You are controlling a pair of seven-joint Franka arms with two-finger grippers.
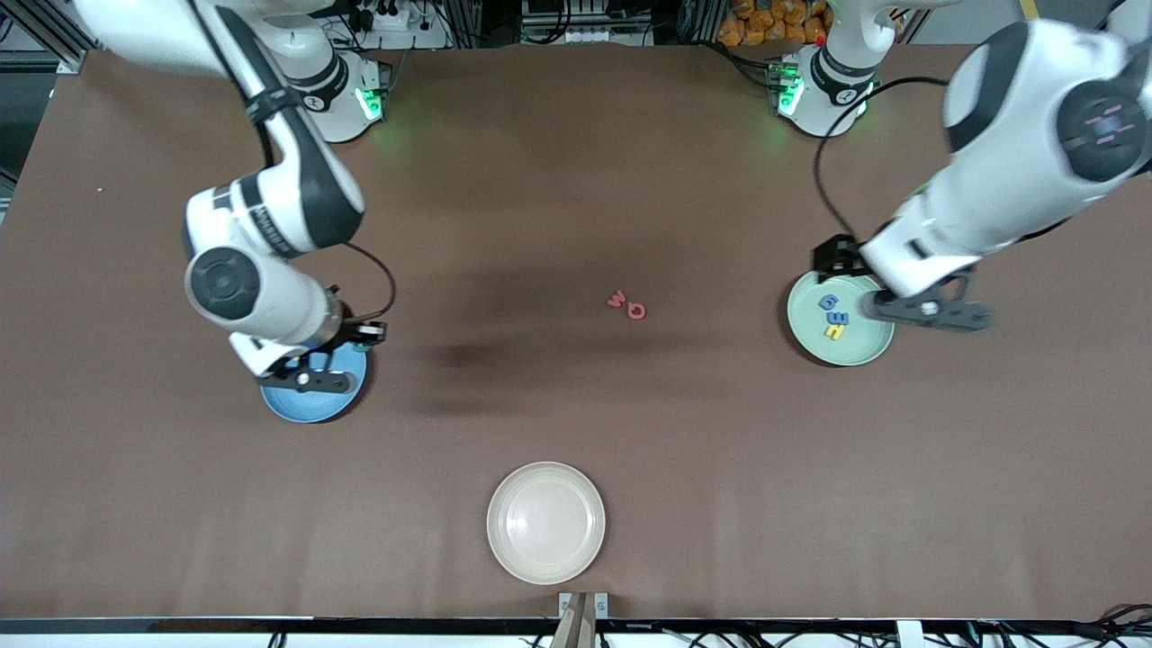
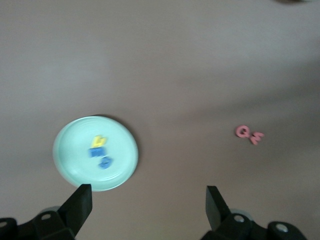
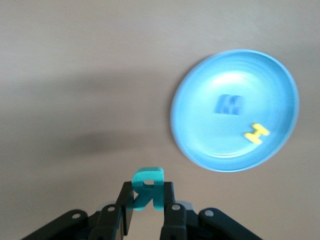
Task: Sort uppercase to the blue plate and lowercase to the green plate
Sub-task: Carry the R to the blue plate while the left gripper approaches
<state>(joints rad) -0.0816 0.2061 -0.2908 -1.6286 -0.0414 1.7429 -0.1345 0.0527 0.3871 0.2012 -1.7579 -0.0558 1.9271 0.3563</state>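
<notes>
My right gripper (image 3: 147, 190) is shut on the teal-green R (image 3: 149, 175). In the front view it (image 1: 315, 380) hangs over the blue plate (image 1: 297, 409). That blue plate (image 3: 200, 120) holds a blue M (image 3: 229, 104) and a yellow H (image 3: 256, 133). My left gripper (image 2: 149, 200) is open and empty, above the green plate's edge (image 1: 929, 310). The green plate (image 1: 864, 346) holds a blue g (image 1: 828, 301), a blue m (image 1: 839, 318) and a yellow h (image 1: 834, 331). A red m (image 1: 616, 300) and a red Q (image 1: 637, 311) lie together mid-table.
A cream-white plate (image 1: 546, 522) sits near the table's front edge, nearer to the camera than the red letters. Both arm bases stand along the top edge. Brown tabletop stretches between the plates.
</notes>
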